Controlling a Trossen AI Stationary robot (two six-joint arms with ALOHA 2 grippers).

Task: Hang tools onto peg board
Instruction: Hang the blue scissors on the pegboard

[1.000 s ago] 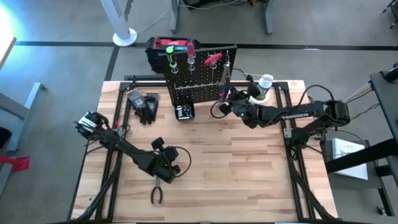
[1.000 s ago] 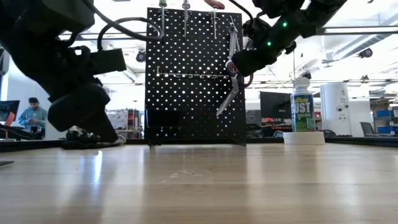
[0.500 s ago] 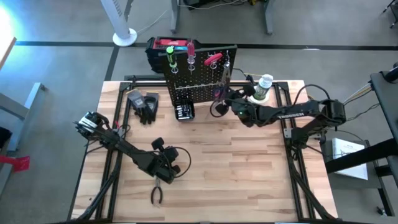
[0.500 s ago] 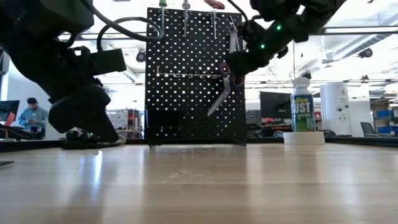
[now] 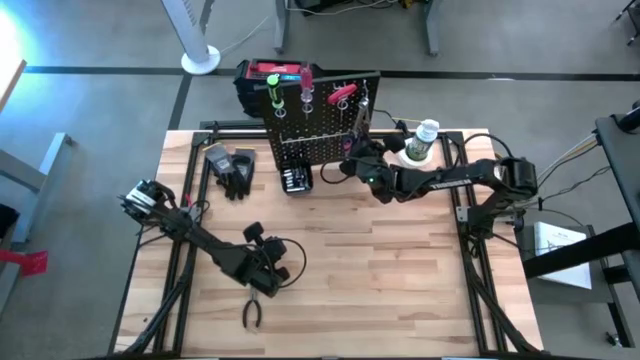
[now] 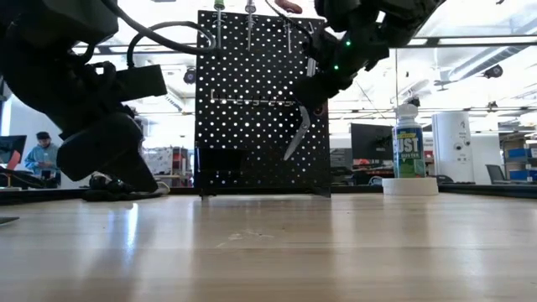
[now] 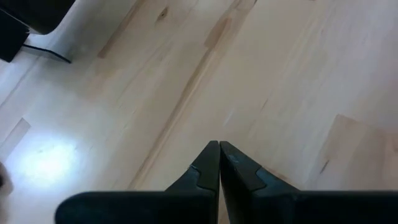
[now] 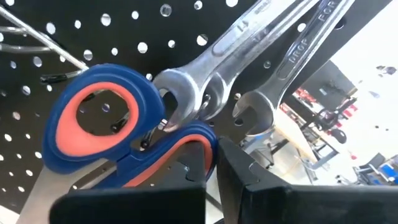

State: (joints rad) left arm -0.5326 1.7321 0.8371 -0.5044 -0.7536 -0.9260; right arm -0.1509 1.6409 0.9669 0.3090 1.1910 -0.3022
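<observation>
Two arms – right gripper point(image 8: 211, 165) clamped on scissors point(image 8: 118, 134) at peg board point(image 5: 320, 125) by wrenches point(image 8: 261, 46), left gripper point(image 7: 219, 163) closed, empty, near pliers point(image 5: 252, 314).

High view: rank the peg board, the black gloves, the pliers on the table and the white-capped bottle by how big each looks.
1. peg board, clearly largest.
2. black gloves.
3. bottle, seen from above, so its true size stays unsure.
4. pliers, slimmer than the gloves though about as long.

Right gripper point(image 5: 352, 166) shifted left along peg board point(image 5: 320, 125) — scissors point(image 6: 295, 132) carried along.
</observation>
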